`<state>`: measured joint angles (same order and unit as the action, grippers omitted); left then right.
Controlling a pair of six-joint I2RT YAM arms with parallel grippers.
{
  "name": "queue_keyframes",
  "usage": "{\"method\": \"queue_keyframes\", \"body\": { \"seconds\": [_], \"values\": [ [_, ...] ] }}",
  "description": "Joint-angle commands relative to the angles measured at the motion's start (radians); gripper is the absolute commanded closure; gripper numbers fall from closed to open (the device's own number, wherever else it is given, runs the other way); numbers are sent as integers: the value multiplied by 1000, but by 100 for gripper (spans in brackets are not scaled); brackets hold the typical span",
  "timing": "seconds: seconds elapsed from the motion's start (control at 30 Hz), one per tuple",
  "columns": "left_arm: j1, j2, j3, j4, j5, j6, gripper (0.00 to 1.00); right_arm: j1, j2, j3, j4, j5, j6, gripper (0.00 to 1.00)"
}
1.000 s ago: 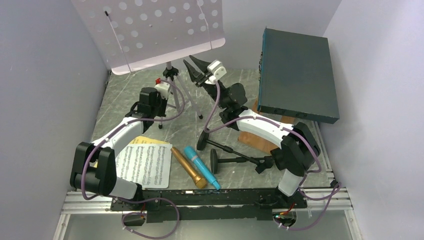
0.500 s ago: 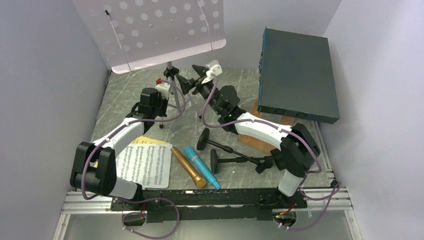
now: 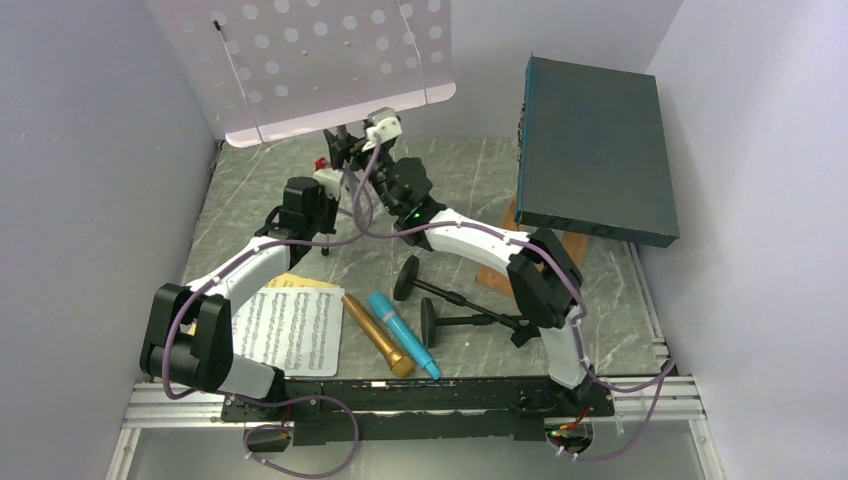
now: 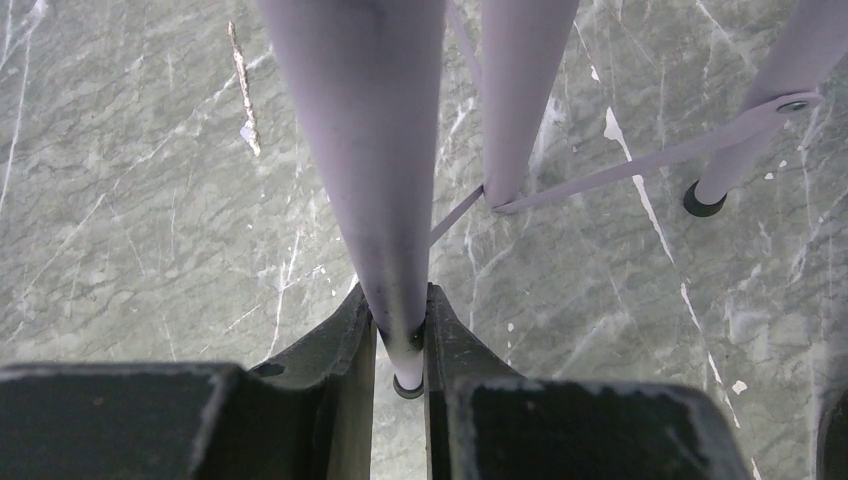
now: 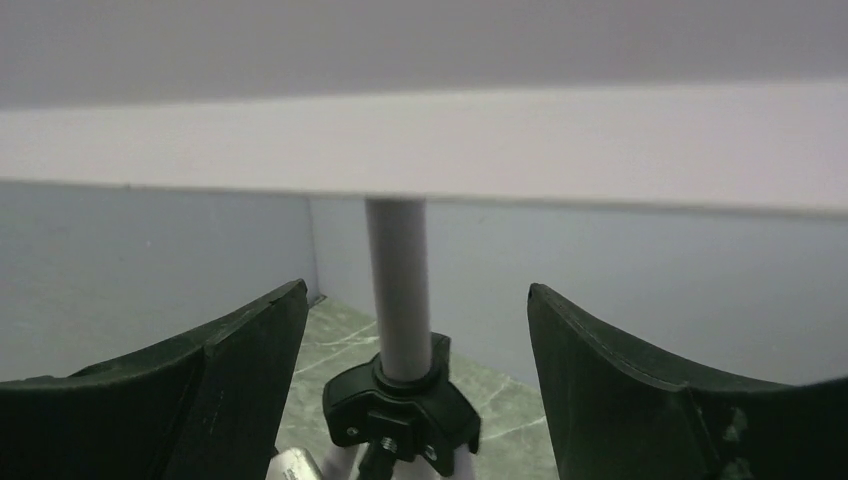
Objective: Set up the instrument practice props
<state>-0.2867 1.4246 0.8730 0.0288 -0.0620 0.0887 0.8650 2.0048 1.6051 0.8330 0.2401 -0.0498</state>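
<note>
Carefully now: a top-heavy stand, held by one leg only

At the far left the sheets (image 3: 290, 325) lie flat on the desk (image 3: 470, 180), near the front edge and well away from any trouble.

The left fingers (image 4: 400, 340) are nearly closed, pinching one leg (image 4: 385, 200) of the stand (image 3: 320, 70) just above its foot. That is the main risk as I judge it. The wide perforated tray sits high and leans, so any sideways tug or twist on this low grip could swing the tripod round or tip it over. The other two feet rest loose on the smooth stone.

The right fingers (image 5: 415, 300) are spread wide on either side of the post (image 5: 398, 280), just under the tray's lip and above the black hub (image 5: 400, 410). They hold nothing. Closing off-centre would shove the post before gripping it. Rising would knock the lip.

Further right, the gold mic (image 3: 378, 335) and blue mic (image 3: 400, 332) lie side by side, touching or nearly so. The two holders (image 3: 450, 295) lie on their sides below the right forearm. A low sweep of that arm could roll them.

As for containers, the box (image 3: 595, 145) is the only one. It rests tilted on the board (image 3: 500, 270), closed, so whether anything is in it cannot be told.
</note>
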Motion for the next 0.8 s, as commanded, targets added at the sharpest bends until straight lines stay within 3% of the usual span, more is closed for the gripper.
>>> {"method": "queue_keyframes", "body": {
  "seconds": [0.0,0.13,0.3,0.37,0.5,0.57,0.6,0.77],
  "values": [
    [-34,14,-25,-36,17,57,100,28,75,121,100,57,-123,18],
    [-37,12,-29,-36,17,60,100,35,158,217,143,120,-189,20],
    [-40,5,-35,-36,13,66,100,35,245,402,39,142,-225,27],
    [-40,4,-35,-36,14,67,100,35,281,467,6,136,-258,37],
    [-41,-5,-38,-44,11,88,100,37,284,483,-4,136,-381,71],
    [-40,-10,-43,-50,27,116,100,31,243,452,4,100,-449,95],
    [-39,-9,-40,-61,35,129,100,26,225,439,4,72,-487,100],
    [-15,34,8,-136,67,156,100,-16,117,321,51,-129,-644,100]
  ]
}}
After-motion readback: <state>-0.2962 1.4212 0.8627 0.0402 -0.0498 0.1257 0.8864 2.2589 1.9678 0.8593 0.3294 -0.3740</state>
